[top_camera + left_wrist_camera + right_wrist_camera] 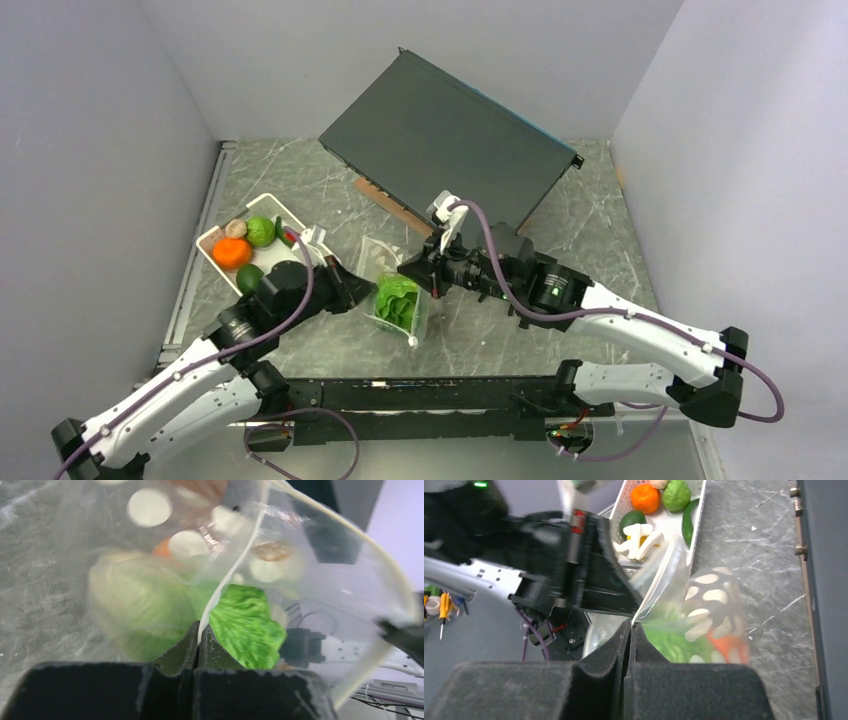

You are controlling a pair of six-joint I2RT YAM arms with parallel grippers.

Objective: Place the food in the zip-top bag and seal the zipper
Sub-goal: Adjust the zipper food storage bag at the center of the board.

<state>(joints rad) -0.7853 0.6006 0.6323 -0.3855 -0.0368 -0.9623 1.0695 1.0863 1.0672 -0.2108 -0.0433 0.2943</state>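
The clear polka-dot zip-top bag (398,298) hangs between my two grippers above the table, its mouth pulled apart. Leafy green lettuce (397,300) sits inside it, and something orange (726,645) shows blurred through the plastic. My left gripper (198,630) is shut on the whitish zipper (235,570) strip at one side of the mouth. My right gripper (630,626) is shut on the opposite bag edge. In the white basket (285,212) lie an orange (232,253), round green fruits (261,231), a cucumber (687,522) and white mushrooms (639,535).
A dark flat box (450,140) leans at the back centre, a wooden strip (390,205) under its near edge. The basket stands at the left, close beside my left arm. Grey walls close in both sides.
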